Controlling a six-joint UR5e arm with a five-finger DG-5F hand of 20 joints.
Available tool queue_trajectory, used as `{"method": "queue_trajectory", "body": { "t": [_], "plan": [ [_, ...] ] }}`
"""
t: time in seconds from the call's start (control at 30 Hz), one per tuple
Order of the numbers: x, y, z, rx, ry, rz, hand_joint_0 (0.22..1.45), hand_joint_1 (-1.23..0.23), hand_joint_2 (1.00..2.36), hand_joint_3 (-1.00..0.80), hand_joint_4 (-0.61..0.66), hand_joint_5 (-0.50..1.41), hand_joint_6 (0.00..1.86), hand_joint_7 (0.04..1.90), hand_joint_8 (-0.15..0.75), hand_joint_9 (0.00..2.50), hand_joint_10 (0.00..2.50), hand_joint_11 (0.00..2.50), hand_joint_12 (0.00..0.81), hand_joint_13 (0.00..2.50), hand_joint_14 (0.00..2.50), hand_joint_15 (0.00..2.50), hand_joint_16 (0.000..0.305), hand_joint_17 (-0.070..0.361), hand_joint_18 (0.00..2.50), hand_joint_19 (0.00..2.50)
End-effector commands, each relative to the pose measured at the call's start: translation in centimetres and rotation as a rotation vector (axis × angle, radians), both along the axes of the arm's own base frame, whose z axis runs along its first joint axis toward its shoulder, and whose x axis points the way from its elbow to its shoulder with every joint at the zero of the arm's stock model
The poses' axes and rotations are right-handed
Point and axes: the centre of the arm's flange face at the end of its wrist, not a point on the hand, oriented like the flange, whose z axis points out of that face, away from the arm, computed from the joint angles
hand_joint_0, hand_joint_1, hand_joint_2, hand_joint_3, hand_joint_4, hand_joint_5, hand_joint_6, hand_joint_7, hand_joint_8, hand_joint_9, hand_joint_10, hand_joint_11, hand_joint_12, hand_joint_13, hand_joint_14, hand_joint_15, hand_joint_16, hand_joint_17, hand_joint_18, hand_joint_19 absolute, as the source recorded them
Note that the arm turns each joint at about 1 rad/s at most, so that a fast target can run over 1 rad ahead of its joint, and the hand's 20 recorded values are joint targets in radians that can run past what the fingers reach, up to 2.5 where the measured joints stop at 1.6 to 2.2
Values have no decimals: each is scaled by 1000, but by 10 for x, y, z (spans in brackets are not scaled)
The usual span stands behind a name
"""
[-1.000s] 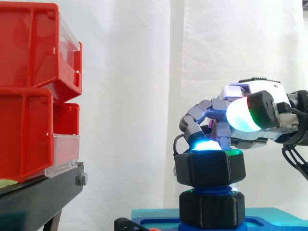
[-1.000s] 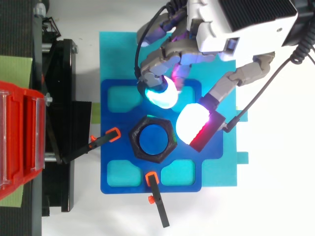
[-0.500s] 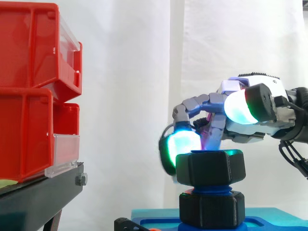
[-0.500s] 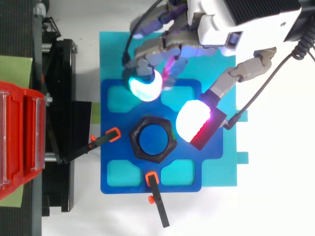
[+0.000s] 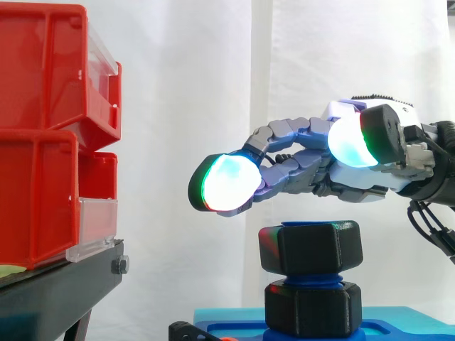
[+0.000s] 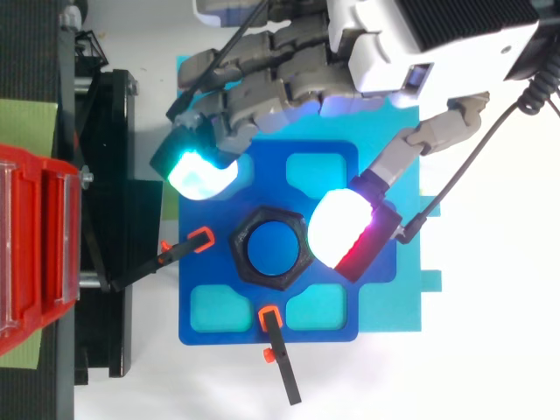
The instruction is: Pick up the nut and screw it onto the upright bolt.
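Side view, nearest first: a black clamp (image 5: 186, 331) lies at the front edge of the blue plate (image 5: 405, 329), which rests on a cyan mat (image 5: 227, 313). On the plate the blue bolt (image 5: 311, 279) stands upright. A black hexagonal collar (image 5: 313, 307) sits at its foot, and the black nut (image 5: 311, 246) sits on its top end, with blue thread showing between the two.

Above the nut hovers the hand (image 5: 334, 177), clear of it, with open air between. The thumb pad (image 5: 350, 144), glowing white and green, is on the near side. The fingers reach out almost level toward the left, and the glowing fingertip (image 5: 226, 183) is well past the nut. Fingers and thumb are spread and hold nothing.

To the left, red bins (image 5: 50, 142) are stacked on a black stand (image 5: 57, 291). Behind everything hangs the white curtain (image 5: 192, 85).

From the top view, the nut (image 6: 242, 254) rings the blue end of the bolt (image 6: 271, 248) in the middle of the plate (image 6: 206, 262). Two orange-tipped clamps hold the plate, one at the bottom edge (image 6: 278, 346) and one at the left edge (image 6: 166, 254). The thumb pad (image 6: 337, 229) lies just right of the nut, and a fingertip (image 6: 199, 175) is over the plate's upper left corner. The hand (image 6: 385, 52) comes in from the upper right. The mat (image 6: 389, 306) lies on the white desk (image 6: 481, 350).
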Motion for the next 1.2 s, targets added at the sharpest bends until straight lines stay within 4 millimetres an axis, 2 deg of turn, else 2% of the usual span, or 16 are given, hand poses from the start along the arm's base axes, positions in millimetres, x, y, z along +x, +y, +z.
{"method": "queue_trajectory", "body": {
  "t": [0.0,0.3,0.53,1.17],
  "plan": [
    [0,9,-3,5,27,6,451,-293,1000,-500,54,-229,501,569,192,393,0,0,301,318,0,0,35,78,0,0],
    [-2,32,-11,10,100,17,450,-289,1000,-500,52,-230,501,574,193,361,0,0,308,288,0,0,36,80,0,0],
    [0,40,-10,11,99,23,450,-290,1000,-500,60,-227,501,598,197,351,0,0,312,292,0,0,36,80,0,0],
    [1,38,-9,9,83,18,475,-310,1000,-500,187,-158,503,882,243,435,0,0,293,427,0,0,27,61,17,0]
  ]
}}
